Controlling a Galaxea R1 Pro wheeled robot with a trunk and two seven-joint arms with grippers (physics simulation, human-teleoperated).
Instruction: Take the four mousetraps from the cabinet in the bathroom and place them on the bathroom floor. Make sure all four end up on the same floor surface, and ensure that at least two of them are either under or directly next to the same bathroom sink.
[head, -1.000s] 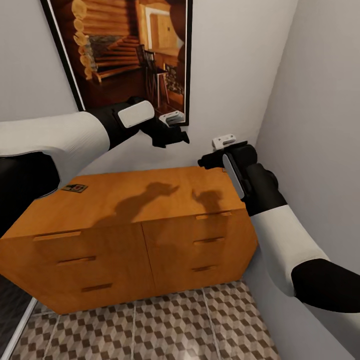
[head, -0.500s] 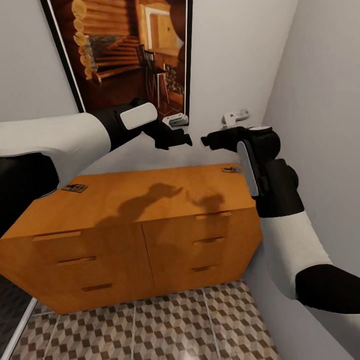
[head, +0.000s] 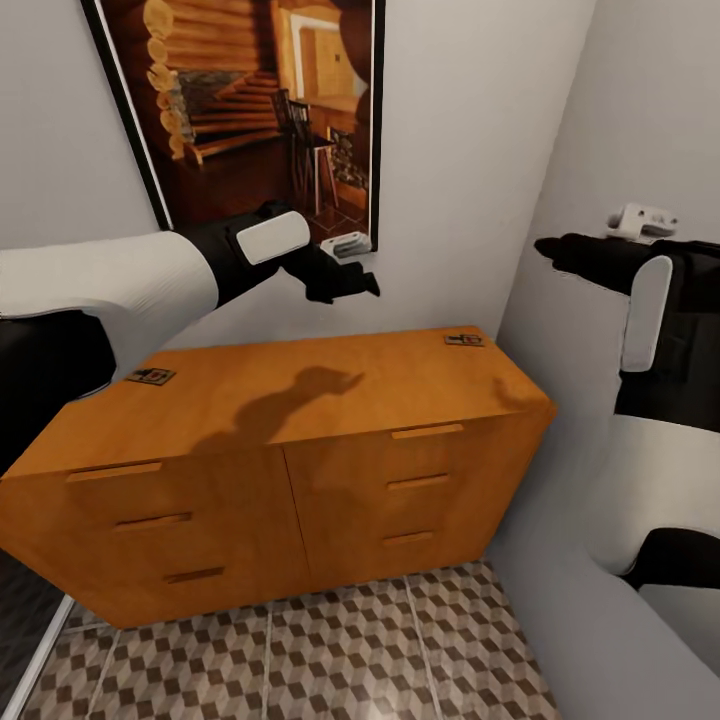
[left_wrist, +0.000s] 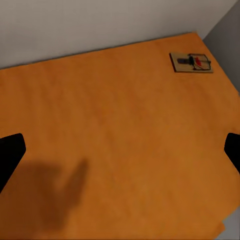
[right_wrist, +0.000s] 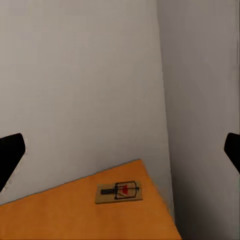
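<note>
Head view: an orange-brown cabinet (head: 270, 430) stands in a corner, its back against the far wall and its right end near the right-hand wall.
Room to move: the cabinet top is bare apart from two traps; a strip of cube-patterned bathroom floor (head: 330, 650) lies open in front of the drawer fronts, and the right wall closes in beside the cabinet's right end.
Left edge: a dark doorway strip (head: 25, 620) runs down at the near left of the cabinet.
Far wall: a framed picture (head: 250, 110) of a log stairway hangs above the cabinet.
Containers: all drawer fronts sit flush and closed; what they hold cannot be told.
Left mousetrap (head: 149, 376): lies flat on the cabinet top near its far-left corner.
Right mousetrap (head: 463, 340): lies flat near the far-right corner, close to the back edge; the left wrist view shows it (left_wrist: 191, 62) with a red spot, and the right wrist view shows it (right_wrist: 119, 192) beside the wall corner.
Left arm: reaches across from the left, forearm level, above the middle of the cabinet top.
Left gripper (head: 350, 280): released, holding nothing; its fingertips stand wide apart in the left wrist view.
Right arm: raised at the right, past the cabinet's right end, forearm pointing left.
Right gripper (head: 555, 250): released and empty, fingertips spread wide in the right wrist view.
</note>
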